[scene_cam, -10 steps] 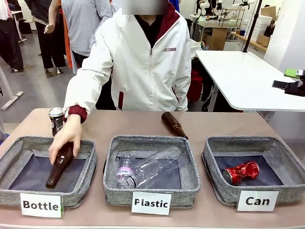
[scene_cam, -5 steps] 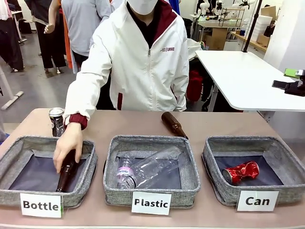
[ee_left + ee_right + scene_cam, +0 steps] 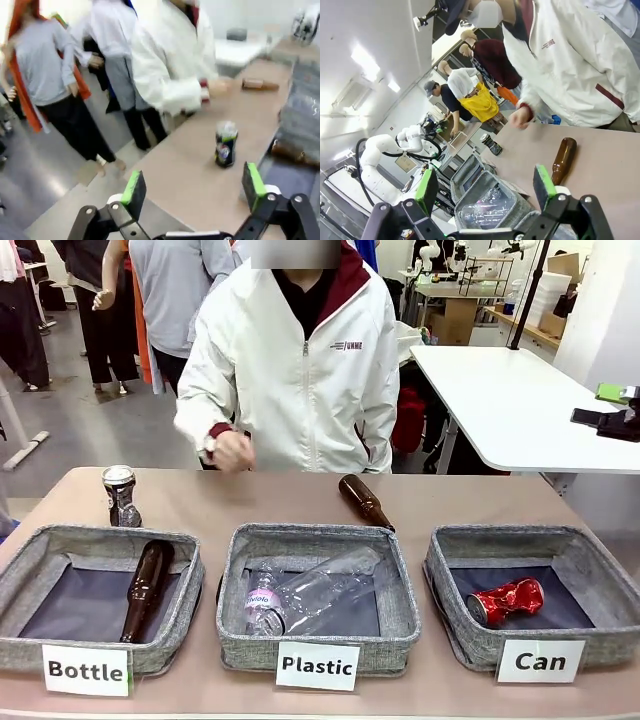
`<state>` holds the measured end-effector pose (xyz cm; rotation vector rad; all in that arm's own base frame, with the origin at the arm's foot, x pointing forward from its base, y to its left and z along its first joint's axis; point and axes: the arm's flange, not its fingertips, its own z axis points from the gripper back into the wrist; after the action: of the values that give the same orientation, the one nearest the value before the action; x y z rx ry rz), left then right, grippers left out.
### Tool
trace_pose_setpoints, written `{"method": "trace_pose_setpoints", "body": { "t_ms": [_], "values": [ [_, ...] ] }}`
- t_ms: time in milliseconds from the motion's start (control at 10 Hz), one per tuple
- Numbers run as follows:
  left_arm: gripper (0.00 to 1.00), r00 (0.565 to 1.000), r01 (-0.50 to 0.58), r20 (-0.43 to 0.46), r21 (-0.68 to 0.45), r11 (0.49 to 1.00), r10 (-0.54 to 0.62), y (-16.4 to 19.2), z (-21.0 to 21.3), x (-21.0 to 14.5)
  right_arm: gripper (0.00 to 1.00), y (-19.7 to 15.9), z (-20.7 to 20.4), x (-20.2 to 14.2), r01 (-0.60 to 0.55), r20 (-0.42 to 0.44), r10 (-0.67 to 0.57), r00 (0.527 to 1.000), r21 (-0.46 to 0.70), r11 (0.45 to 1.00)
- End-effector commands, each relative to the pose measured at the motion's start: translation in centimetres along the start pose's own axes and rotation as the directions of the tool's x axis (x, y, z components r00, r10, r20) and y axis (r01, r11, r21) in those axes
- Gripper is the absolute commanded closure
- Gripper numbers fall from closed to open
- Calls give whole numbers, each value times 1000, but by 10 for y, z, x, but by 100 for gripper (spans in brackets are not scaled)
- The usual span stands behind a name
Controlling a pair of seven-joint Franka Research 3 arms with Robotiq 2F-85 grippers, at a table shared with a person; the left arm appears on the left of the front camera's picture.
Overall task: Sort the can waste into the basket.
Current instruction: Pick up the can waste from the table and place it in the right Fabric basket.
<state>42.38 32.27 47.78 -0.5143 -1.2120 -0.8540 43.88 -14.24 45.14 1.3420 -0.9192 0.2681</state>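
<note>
Bright even indoor light, soft shadows, sharp front view, blurred left wrist view, glaring ceiling lights (image 3: 362,57)

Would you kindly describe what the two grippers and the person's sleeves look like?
The left gripper and right gripper match: black jointed fingers with silver rivets and bright green pads. The person's sleeves are white with dark red cuffs.

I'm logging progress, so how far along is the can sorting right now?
Done: the red can lies in the Can basket. In hand: nothing; the left gripper and right gripper are open and empty. Left: the silver can stands on the table behind the Bottle basket.
</note>
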Motion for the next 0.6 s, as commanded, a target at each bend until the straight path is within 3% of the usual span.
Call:
{"method": "trace_pose_setpoints", "body": {
  "t_ms": [0,200,500],
  "values": [
    [0,982,135,-133,12,991,-132,-24,-69,-14,0,4,2,3,18,-17,-18,1000,-2,1000],
    [0,960,257,-117,11,966,-254,-31,-123,-25,0,4,2,3,18,-17,-18,1000,-2,1000],
    [0,954,286,-78,-69,956,-291,-34,-190,-36,0,4,2,3,18,-17,-18,1000,-2,1000]
  ]
}}
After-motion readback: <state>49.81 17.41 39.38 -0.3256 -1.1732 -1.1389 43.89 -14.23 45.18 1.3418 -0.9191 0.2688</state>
